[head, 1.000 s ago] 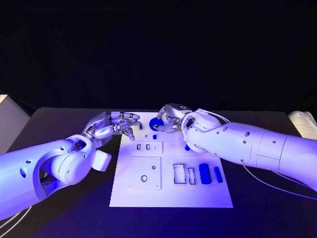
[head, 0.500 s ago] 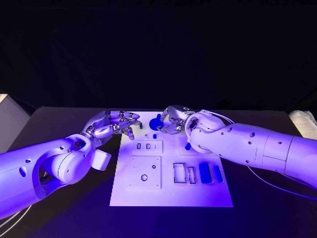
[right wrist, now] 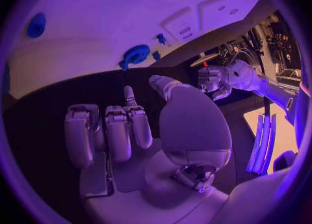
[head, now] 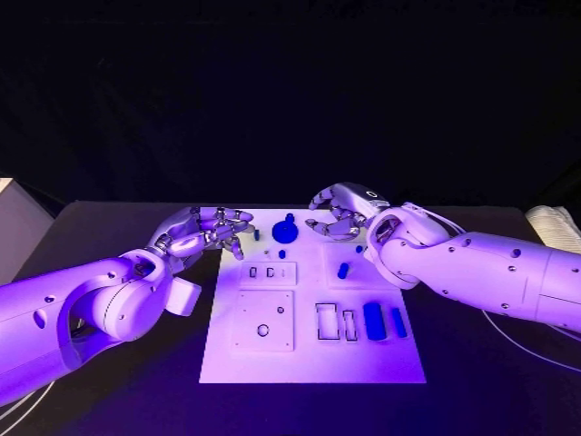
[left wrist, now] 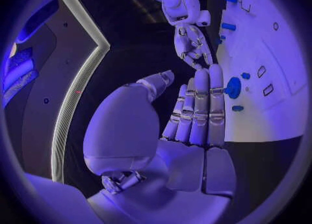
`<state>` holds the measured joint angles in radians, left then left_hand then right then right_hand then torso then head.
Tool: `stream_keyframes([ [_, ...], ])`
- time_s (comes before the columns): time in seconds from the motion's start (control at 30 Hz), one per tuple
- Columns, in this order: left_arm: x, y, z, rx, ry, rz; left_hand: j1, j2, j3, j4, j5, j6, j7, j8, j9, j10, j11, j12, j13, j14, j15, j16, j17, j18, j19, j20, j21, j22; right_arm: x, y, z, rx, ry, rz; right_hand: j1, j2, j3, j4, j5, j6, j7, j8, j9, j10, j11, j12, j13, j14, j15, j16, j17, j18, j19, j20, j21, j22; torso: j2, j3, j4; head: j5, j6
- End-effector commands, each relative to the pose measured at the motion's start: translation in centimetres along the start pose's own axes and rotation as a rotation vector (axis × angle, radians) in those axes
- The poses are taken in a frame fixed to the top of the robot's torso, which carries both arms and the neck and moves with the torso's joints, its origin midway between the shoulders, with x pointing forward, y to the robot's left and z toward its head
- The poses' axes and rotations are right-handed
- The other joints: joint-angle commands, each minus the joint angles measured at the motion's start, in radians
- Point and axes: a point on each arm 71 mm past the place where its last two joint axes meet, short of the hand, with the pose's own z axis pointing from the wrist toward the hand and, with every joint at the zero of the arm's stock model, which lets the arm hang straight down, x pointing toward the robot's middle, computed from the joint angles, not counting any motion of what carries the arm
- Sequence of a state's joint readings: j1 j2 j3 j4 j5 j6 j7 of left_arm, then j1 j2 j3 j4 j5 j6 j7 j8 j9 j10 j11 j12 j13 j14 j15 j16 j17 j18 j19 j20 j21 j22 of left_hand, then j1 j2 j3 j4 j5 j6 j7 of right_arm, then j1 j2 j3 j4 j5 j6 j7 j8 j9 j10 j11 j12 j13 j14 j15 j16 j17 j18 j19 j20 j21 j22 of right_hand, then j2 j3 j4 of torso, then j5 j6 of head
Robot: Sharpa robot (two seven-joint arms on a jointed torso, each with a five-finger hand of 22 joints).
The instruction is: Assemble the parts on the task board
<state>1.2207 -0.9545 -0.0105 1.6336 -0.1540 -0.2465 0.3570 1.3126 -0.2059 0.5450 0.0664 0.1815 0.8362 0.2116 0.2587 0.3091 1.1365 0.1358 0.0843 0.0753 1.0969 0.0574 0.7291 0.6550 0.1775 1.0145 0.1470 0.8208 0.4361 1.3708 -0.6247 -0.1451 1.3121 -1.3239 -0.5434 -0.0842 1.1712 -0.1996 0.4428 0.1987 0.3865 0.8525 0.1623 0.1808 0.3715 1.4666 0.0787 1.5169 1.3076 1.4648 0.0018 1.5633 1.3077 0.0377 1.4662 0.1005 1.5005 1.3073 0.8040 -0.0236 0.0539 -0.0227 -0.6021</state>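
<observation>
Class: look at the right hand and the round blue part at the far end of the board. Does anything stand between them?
Nothing visible does. The right hand hovers beside the round blue part, holding nothing, with only bare board in the gap. The left hand is on the part's other side.

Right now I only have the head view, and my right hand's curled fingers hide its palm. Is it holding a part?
Observer: No. The right wrist view shows the right hand with nothing in its palm or fingers.
Operator: Where is the round blue part from there?
Observer: The round blue part sits near the edge of the task board, beyond the fingertips and apart from them, with small blue pieces beside it.
Operator: And the left hand?
Observer: The left wrist view shows the left hand with its fingers straight and side by side, holding nothing, pointing toward that round part.
</observation>
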Motion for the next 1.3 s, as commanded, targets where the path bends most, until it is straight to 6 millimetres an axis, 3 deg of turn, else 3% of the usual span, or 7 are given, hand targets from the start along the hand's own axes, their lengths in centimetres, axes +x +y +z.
stream_keyframes([
  [0.03, 0.0, -0.1, 0.1, 0.013, 0.016, -0.005, 0.000, 0.008, 0.001, -0.006, -0.005, -0.009, -0.001, -0.006, 0.006, -0.008, 0.002, 0.000, 0.001, -0.002, 0.001, -0.010, -0.002, 0.007, -0.011, 0.001, 0.007, -0.001, -1.5, -1.2, -0.9, -0.052, -0.040, 0.142, 0.027, -0.001, 0.013, -0.028, -0.020, 0.007, 0.002, -0.001, -0.003, 0.026, 0.003, -0.004, 0.200, 0.102, 0.001, 0.000, 0.247, -0.014, 0.069, 0.002, -0.006, 0.183, -0.009, 0.0040, -0.0119, 0.002, 0.008],
  [0.23, -0.1, 0.0, 0.2, 0.014, 0.013, -0.006, 0.000, 0.008, 0.001, -0.006, -0.005, -0.009, -0.001, -0.006, 0.006, -0.008, 0.002, 0.000, 0.001, -0.002, 0.001, -0.010, -0.002, 0.007, -0.011, 0.001, 0.007, -0.001, -3.3, -5.2, -2.8, -0.022, -0.021, 0.254, 0.094, -0.031, 0.025, -0.094, -0.069, -0.009, 0.013, -0.011, -0.011, 0.007, 0.012, -0.018, 0.185, 0.102, 0.010, 0.000, 0.246, -0.016, 0.070, 0.009, -0.002, 0.188, -0.015, 0.0143, -0.0240, 0.008, 0.012],
  [0.43, 0.0, 0.2, 0.3, 0.013, 0.017, -0.010, 0.000, 0.007, 0.001, -0.006, -0.005, -0.010, 0.000, -0.007, 0.006, -0.008, 0.003, 0.000, 0.001, -0.002, 0.001, -0.010, -0.002, 0.006, -0.011, 0.001, 0.007, -0.001, -4.5, -9.5, -4.5, 0.038, 0.012, 0.270, 0.138, -0.048, 0.003, -0.133, -0.140, -0.022, 0.016, -0.017, -0.017, -0.012, 0.016, -0.031, 0.171, 0.102, 0.014, 0.000, 0.247, -0.016, 0.069, 0.014, -0.003, 0.189, -0.018, 0.0243, -0.0272, 0.004, 0.009],
  [0.73, 0.2, 0.6, 0.4, 0.008, 0.021, -0.016, 0.000, 0.006, 0.001, -0.007, -0.005, -0.010, 0.000, -0.007, 0.006, -0.009, 0.003, 0.000, 0.001, -0.002, 0.001, -0.011, -0.002, 0.006, -0.012, 0.001, 0.007, -0.001, -4.2, -13.1, -5.8, 0.112, 0.080, 0.202, 0.172, -0.045, -0.009, -0.154, -0.124, -0.032, 0.019, -0.022, -0.021, -0.012, 0.018, -0.031, 0.170, 0.104, 0.015, 0.004, 0.255, -0.017, 0.071, 0.015, 0.002, 0.194, -0.018, 0.0353, -0.0325, 0.007, 0.002],
  [0.9, 0.4, 0.7, 0.5, 0.007, 0.025, -0.020, 0.000, 0.006, 0.001, -0.007, -0.005, -0.011, 0.000, -0.007, 0.006, -0.009, 0.003, 0.000, 0.001, -0.002, 0.001, -0.011, -0.001, 0.006, -0.012, 0.001, 0.007, -0.001, -3.5, -13.7, -6.0, 0.131, 0.112, 0.183, 0.171, -0.045, -0.015, -0.153, -0.128, -0.029, 0.020, -0.021, -0.021, -0.013, 0.019, -0.031, 0.170, 0.104, 0.016, 0.004, 0.255, -0.017, 0.071, 0.016, 0.001, 0.193, -0.017, 0.0368, -0.0332, 0.007, -0.003],
  [1.1, 0.2, 0.8, 0.5, 0.005, 0.022, -0.019, 0.000, 0.006, 0.001, -0.007, -0.005, -0.011, 0.000, -0.007, 0.006, -0.009, 0.003, 0.000, 0.001, -0.002, 0.001, -0.011, -0.001, 0.006, -0.012, 0.001, 0.007, -0.001, -2.9, -14.2, -5.9, 0.158, 0.122, 0.165, 0.169, -0.045, -0.018, -0.152, -0.130, -0.029, 0.020, -0.020, -0.021, -0.012, 0.019, -0.031, 0.170, 0.104, 0.016, 0.004, 0.255, -0.017, 0.071, 0.016, 0.001, 0.193, -0.017, 0.0328, -0.0313, 0.001, -0.007],
  [1.3, 0.2, 0.8, 0.4, 0.004, 0.020, -0.018, 0.000, 0.006, 0.001, -0.007, -0.005, -0.011, 0.000, -0.007, 0.006, -0.009, 0.003, 0.000, 0.001, -0.002, 0.001, -0.011, -0.001, 0.006, -0.012, 0.001, 0.007, -0.001, -2.7, -14.5, -5.6, 0.191, 0.087, 0.151, 0.161, -0.023, -0.018, -0.139, -0.112, -0.014, 0.020, -0.013, -0.020, -0.001, 0.019, -0.023, 0.178, 0.104, 0.017, 0.005, 0.257, -0.017, 0.072, 0.017, 0.003, 0.195, -0.016, 0.0320, -0.0284, 0.002, -0.010],
])
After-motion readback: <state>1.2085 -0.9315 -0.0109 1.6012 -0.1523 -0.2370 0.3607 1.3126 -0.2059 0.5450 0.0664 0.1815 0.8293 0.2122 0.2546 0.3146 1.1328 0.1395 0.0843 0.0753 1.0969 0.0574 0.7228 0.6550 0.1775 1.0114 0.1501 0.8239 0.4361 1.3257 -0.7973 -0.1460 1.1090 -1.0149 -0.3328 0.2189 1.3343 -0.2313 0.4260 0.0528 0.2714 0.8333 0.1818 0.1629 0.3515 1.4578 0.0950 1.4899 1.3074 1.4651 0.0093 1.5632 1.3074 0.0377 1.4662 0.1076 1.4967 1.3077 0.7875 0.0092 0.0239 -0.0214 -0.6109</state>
